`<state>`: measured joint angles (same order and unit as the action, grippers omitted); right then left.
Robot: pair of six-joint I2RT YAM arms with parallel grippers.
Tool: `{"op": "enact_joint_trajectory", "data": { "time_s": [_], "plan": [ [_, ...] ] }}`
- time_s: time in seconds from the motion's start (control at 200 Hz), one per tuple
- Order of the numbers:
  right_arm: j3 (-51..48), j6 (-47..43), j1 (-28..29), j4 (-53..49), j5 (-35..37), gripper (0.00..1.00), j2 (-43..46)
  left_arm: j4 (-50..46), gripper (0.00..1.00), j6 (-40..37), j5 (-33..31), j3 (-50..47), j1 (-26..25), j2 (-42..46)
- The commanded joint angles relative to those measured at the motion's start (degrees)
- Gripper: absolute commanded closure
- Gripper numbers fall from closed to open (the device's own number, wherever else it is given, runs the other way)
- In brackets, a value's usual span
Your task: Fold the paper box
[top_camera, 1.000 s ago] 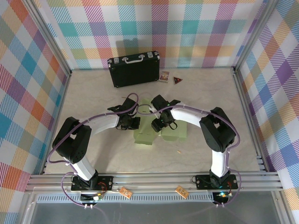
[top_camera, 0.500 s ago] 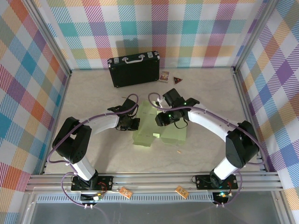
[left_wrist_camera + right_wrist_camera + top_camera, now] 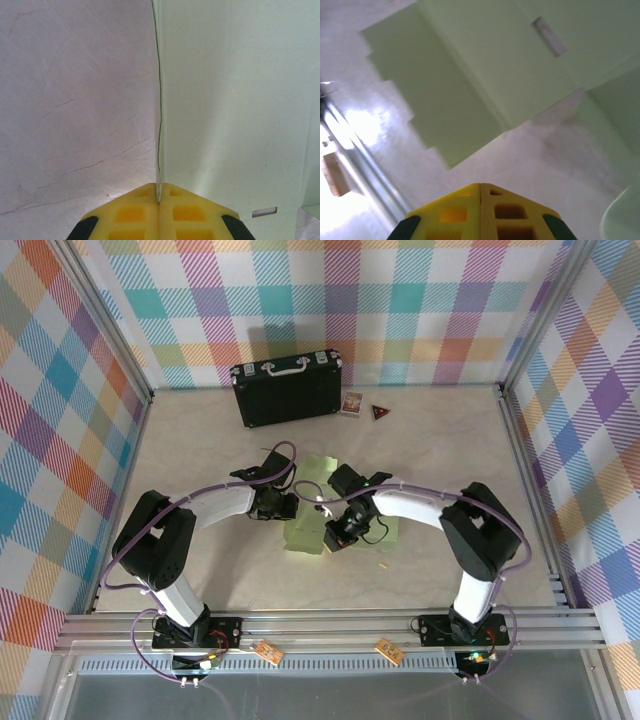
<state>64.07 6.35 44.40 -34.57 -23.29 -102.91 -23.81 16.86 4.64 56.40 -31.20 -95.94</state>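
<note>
The paper box lies near the middle of the counter, between the two arms and well short of the black case at 12 o'clock. From above it lies at 3 o'clock from the left tool, right against it. From the right tool most of the card spreads from 9 round to 1 o'clock. In the left wrist view the left tool has its yellow pads pressed together on a thin edge of the card, which rises straight ahead from between them as a standing panel. In the right wrist view the right tool has its pads closed on each other with nothing between them, hovering above bare counter with the nearest stepped flap lying just ahead. The left arm therefore already has the card, and the right is the free one, close enough to push or pinch a flap. The box is a pale green, matte, thin card, partly raised and not yet a closed shape, with creased panels and a small slot. Its long axis seems to run roughly 12 to 6 o'clock, though the arms hide much of it.
</note>
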Motion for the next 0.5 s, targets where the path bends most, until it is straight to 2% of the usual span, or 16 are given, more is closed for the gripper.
{"op": "enact_joint_trajectory", "data": {
  "time_s": [0.0, 0.14, 0.26, 0.495],
  "plan": [
    [3.0, -1.3, -1.8, 0.6, 2.9, 1.00, -2.5, -1.2, 1.00, -1.1, 0.4, -0.8, 0.0, 0.0],
    [4.3, -1.7, -6.3, 1.4, 0.8, 1.00, -3.2, -1.2, 1.00, -1.0, 0.6, -0.7, 0.0, 0.0],
    [6.2, -3.1, -6.6, -0.8, 0.2, 1.00, -5.7, -1.3, 1.00, -1.0, 0.5, -0.5, 0.0, -0.1],
    [6.1, -1.7, -7.1, 1.0, -1.3, 1.00, -9.8, -1.1, 1.00, -1.0, 0.5, -1.0, 0.0, 0.0]
  ]
}}
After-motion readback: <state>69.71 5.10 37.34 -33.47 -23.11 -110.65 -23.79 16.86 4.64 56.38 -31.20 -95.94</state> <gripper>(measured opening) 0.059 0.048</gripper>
